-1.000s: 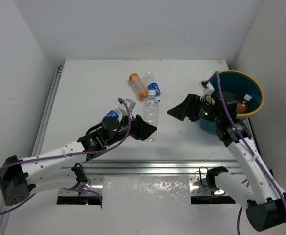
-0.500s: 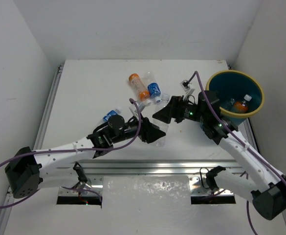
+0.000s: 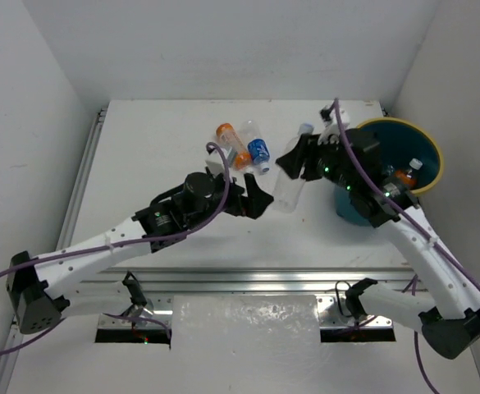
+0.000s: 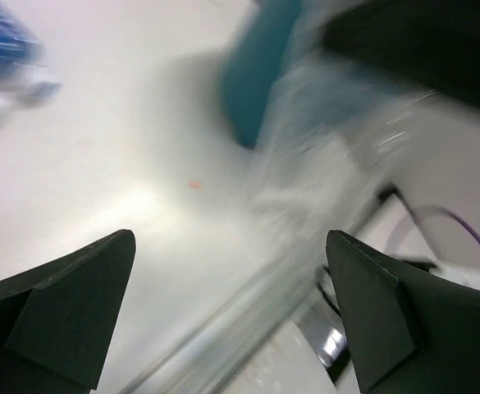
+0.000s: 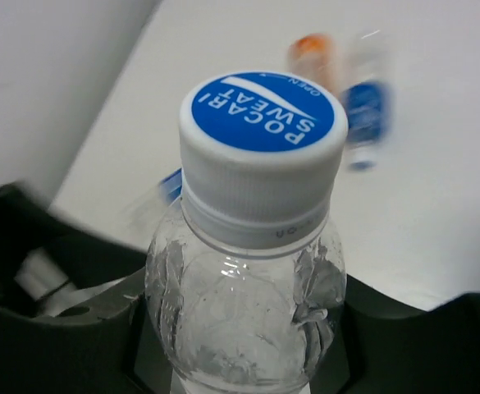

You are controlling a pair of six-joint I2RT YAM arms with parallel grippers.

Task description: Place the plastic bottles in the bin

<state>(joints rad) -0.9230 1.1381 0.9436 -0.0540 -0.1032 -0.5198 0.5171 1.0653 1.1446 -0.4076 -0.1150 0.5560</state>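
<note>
- While the right pincer [image 3: 295, 162] clamps a plain clear bottle [image 3: 287, 189] around its body, below the blue-and-white cap [image 5: 262, 115], that bottle sits tilted just left of the bin [image 3: 436, 156].
- The left pincer [image 3: 256, 201] stands wide, holding nothing, just beside the held bottle.
- An orange bottle [image 3: 231, 142] and a blue-labelled bottle [image 3: 258, 149] lie together on the bench [image 3: 141, 148]; another orange bottle [image 3: 404, 176] lies inside the bin.

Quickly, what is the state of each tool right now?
Left tool: open, holding nothing.
Right tool: closed on the clear plastic bottle with a blue-topped white cap.
</note>
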